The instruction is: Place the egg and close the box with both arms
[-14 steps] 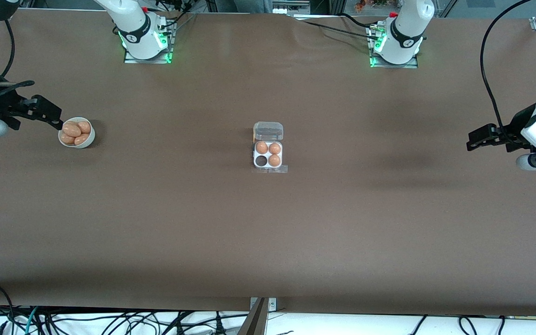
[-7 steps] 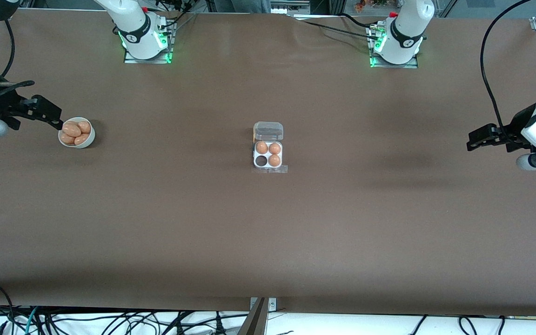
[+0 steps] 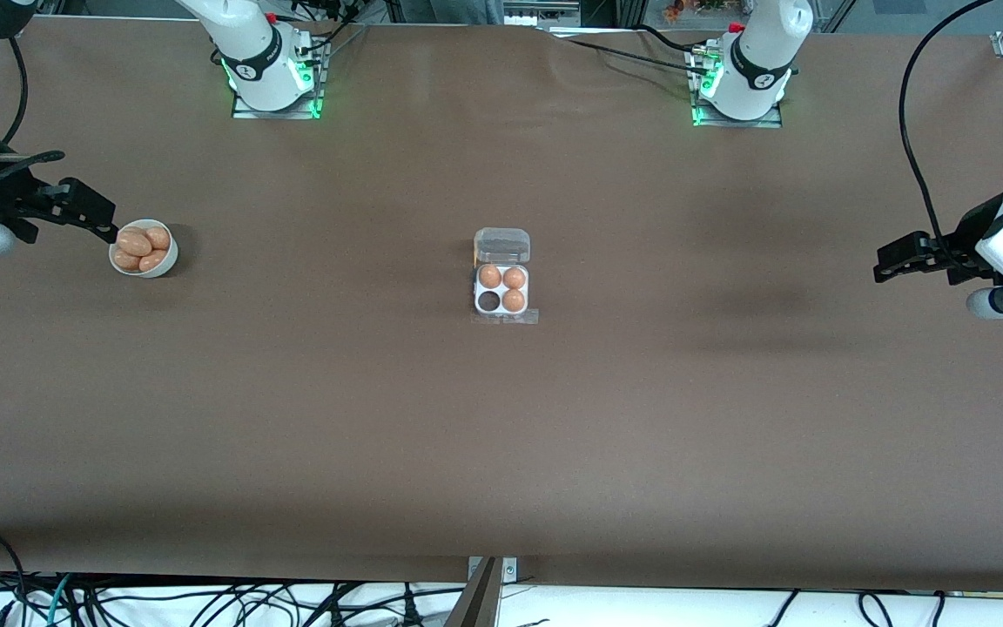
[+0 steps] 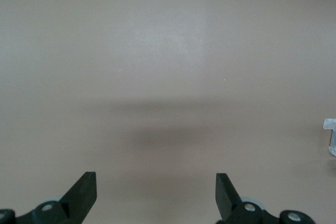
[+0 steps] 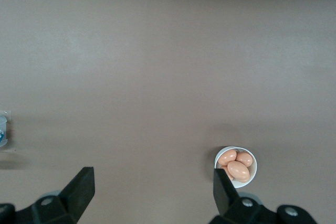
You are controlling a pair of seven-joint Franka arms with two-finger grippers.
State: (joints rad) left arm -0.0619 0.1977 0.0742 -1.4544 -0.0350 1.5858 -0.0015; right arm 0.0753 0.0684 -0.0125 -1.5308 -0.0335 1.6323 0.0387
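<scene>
The egg carton (image 3: 502, 277) sits at mid-table, well apart from both grippers, with its clear lid (image 3: 502, 245) folded back. Three eggs occupy its cells; the cell (image 3: 489, 301) nearer the front camera, toward the right arm's end, is empty. The right gripper (image 3: 103, 222) hangs just beside the white bowl (image 3: 167, 259), fingers spread and holding nothing. The bowl contains several loose eggs (image 3: 134, 243). The left gripper (image 3: 886, 263) waits over bare tabletop at the left arm's end, fingers (image 4: 84, 191) spread and holding nothing.
</scene>
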